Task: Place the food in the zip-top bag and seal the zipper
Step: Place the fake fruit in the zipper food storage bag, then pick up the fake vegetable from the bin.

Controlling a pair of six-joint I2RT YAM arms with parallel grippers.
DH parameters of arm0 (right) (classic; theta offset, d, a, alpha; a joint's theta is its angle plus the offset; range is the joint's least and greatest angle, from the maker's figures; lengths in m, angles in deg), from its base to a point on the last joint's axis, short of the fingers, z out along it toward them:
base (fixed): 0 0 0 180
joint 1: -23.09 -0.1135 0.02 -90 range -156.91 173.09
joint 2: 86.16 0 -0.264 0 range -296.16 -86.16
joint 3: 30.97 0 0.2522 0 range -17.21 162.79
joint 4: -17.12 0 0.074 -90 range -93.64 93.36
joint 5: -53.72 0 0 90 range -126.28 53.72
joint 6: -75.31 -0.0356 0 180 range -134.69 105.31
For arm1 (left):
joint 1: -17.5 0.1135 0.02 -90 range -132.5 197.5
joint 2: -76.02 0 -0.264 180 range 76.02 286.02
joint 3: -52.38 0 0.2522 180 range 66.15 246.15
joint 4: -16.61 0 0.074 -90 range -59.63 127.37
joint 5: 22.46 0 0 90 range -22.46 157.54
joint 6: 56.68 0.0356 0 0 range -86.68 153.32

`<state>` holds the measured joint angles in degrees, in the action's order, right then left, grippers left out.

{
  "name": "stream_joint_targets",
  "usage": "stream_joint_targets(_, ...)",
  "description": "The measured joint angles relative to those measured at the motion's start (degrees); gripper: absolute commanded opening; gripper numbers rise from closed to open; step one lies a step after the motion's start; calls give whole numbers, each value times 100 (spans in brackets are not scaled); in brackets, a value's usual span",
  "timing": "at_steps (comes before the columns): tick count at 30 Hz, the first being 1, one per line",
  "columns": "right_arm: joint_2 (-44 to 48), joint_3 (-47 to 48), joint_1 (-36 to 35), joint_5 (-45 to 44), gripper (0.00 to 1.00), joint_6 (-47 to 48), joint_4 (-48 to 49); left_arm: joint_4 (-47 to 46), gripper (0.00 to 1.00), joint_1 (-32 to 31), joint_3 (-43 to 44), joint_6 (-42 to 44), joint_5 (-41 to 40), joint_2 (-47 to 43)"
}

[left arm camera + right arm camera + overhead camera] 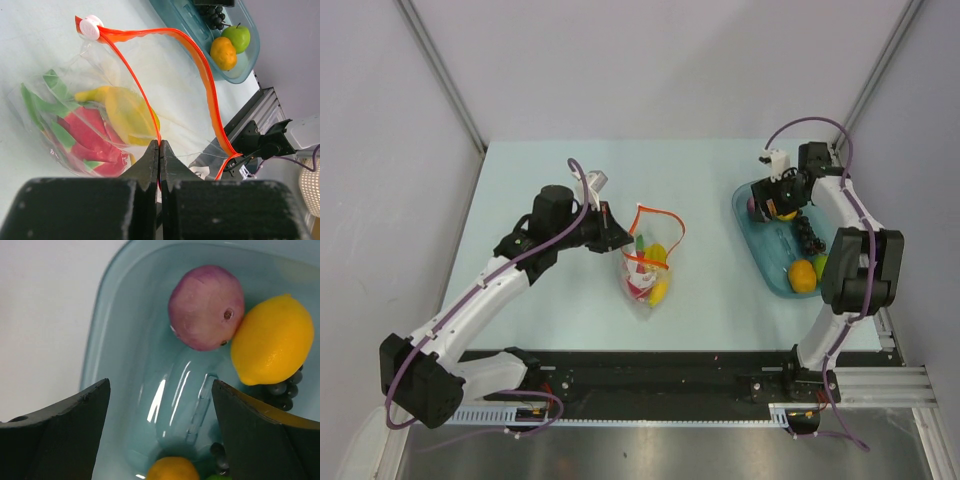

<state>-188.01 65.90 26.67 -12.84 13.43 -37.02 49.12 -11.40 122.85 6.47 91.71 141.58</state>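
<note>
In the overhead view, left of centre, the left gripper (610,228) has its black fingers pressed together on the mouth edge of the clear crinkly plastic zip-top bag (648,270). The bag hangs over the pale green table (560,170) at the middle of the frame. The left wrist view shows the grip closely. At bottom centre the two fingers (145,167) meet with the thin orange-red zipper strip (145,34) clamped between them. From there the strip opens into a wide loop, so the bag's mouth gapes. A small white round slider (91,27) sits at the strip's far end, upper left.

Inside the bag, at centre left of that view, a glossy yellow toy banana (125,107) lies against a red piece with green leaves (85,137).

Right of centre in the overhead view is the translucent teal bowl (772,258), well apart from the bag. At its lower end it holds a round orange fruit (802,276) touching a green apple-like piece (820,263), and a cluster of dark toy grapes (807,235) lies at its middle.

The right gripper (775,195) hangs over the bowl's upper end. In the right wrist view its fingers stand wide apart at the lower corners. A purple ball (206,307) and a yellow lemon-shaped fruit (272,340) touch each other at upper right. The fingers do not touch the bowl floor.
</note>
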Motion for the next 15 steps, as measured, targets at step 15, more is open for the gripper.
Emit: stream_joint_targets(15, -1036, 256, -308, -481, 91, 564, 997, 74, 1, 0, 0, 101, 0, 26)
